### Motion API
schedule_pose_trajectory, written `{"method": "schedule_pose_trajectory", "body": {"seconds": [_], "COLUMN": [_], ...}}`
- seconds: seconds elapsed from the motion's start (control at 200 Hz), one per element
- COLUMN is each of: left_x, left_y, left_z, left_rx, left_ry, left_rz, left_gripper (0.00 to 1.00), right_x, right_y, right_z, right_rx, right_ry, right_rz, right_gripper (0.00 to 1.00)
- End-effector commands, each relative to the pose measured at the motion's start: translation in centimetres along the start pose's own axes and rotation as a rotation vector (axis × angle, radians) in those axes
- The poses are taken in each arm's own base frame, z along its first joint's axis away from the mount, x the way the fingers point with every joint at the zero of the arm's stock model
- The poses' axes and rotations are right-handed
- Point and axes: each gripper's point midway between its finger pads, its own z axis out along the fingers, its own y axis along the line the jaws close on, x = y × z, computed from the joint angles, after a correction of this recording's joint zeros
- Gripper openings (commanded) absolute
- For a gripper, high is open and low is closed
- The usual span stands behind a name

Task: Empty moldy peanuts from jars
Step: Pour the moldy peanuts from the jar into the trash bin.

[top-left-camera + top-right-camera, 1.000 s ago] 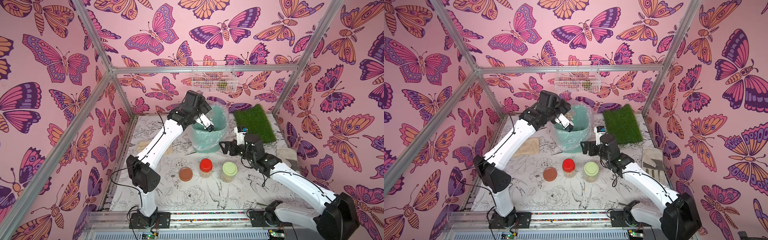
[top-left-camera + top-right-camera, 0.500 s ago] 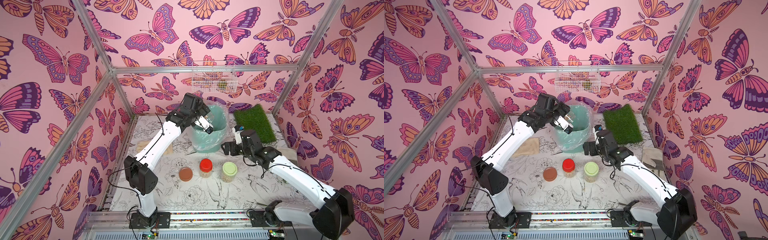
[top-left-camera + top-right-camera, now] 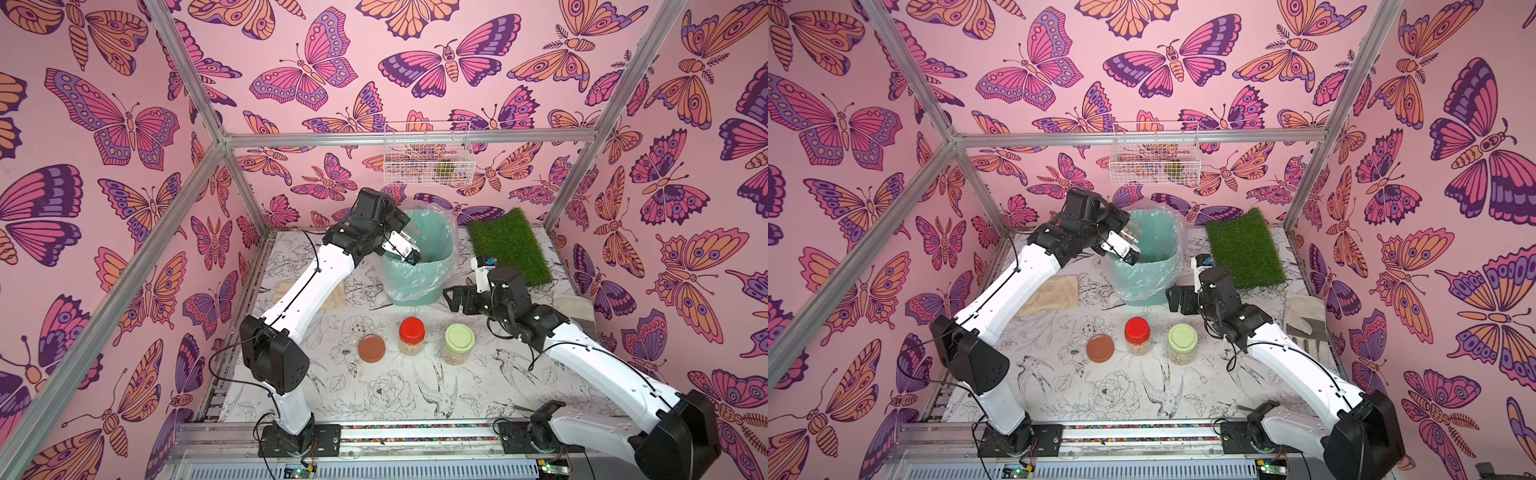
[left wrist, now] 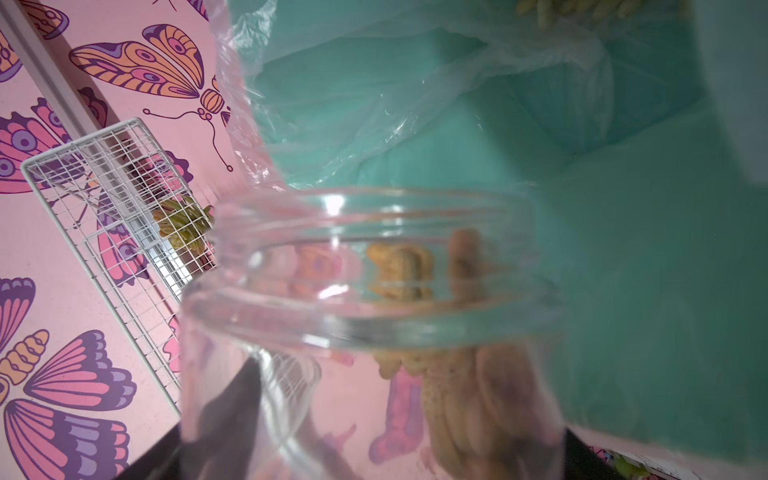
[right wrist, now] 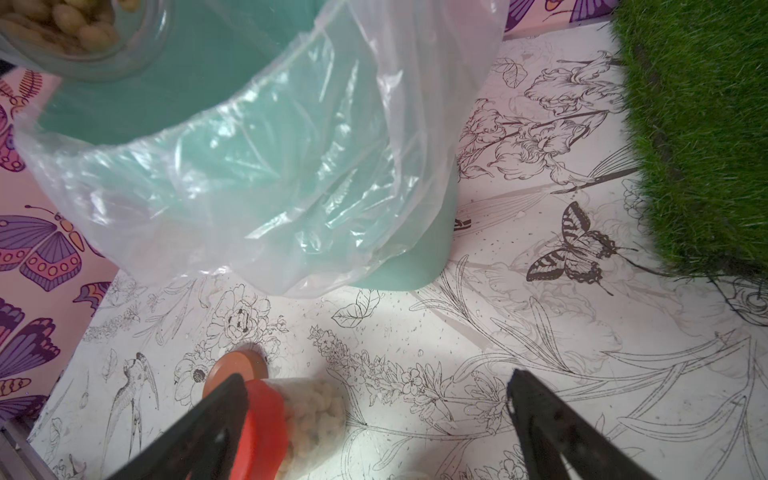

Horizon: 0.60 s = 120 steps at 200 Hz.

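Note:
My left gripper (image 3: 405,249) is shut on an open clear jar (image 4: 374,291), tilted with its mouth over the mint-green bin (image 3: 415,282). In the left wrist view, moldy peanuts (image 4: 457,395) still lie inside the jar. The same jar (image 3: 1131,230) shows at the bin's left rim in a top view. Its brown lid (image 3: 371,348) lies flat on the table. Beside the lid stand a red-lidded jar (image 3: 411,334) and a green-lidded jar (image 3: 459,343), both holding peanuts. My right gripper (image 3: 455,297) hangs open and empty by the bin's right front, above the green-lidded jar.
The bin wears a loose clear plastic liner (image 5: 291,166). A green grass mat (image 3: 509,245) lies at the back right, and a white wire basket (image 3: 426,153) hangs on the back wall. A beige cloth (image 3: 1054,295) lies left of the bin and a glove (image 3: 1304,316) at the right edge.
The right arm has shifted slightly away from the bin, its gripper still open. The left gripper with the jar has barely moved at the bin's rim.

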Motion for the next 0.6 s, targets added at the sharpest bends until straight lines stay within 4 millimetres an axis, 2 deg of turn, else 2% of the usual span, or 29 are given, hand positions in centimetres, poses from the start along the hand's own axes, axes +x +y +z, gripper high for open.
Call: {"method": "schedule_pose_trajectory", "body": {"seconds": [0.0, 0.12, 0.225, 0.325, 0.451, 0.596], "left_x": [1.7, 3.3, 4.1, 5.5, 6.7, 7.8], "left_y": [5.0, 8.4, 9.1, 8.5, 6.2, 3.5], "left_z": [-2.5, -5.3, -7.3, -8.5, -9.4, -10.7], "left_rx": [-0.188, -0.323, -0.402, -0.484, -0.569, -0.698], "left_ry": [0.040, 0.016, -0.054, -0.119, -0.230, -0.317], "left_rz": [-0.131, -0.498, -0.818, -1.131, -1.499, -1.745], "left_gripper": [0.00, 0.00, 0.00, 0.00, 0.00, 0.00], "right_x": [-1.1, -1.1, -1.3, -1.4, -1.5, -1.3], "right_y": [0.5, 0.7, 1.0, 1.2, 1.3, 1.3], "right_z": [-0.5, -0.3, 0.0, 0.1, -0.1, -0.1], "right_rx": [-0.022, -0.037, -0.048, -0.055, -0.061, -0.057], "right_ry": [-0.052, -0.060, -0.058, -0.061, -0.064, -0.059], "right_rz": [0.025, 0.037, 0.038, 0.046, 0.058, 0.059], "right_gripper": [0.99, 0.99, 0.99, 0.99, 0.99, 0.99]}}
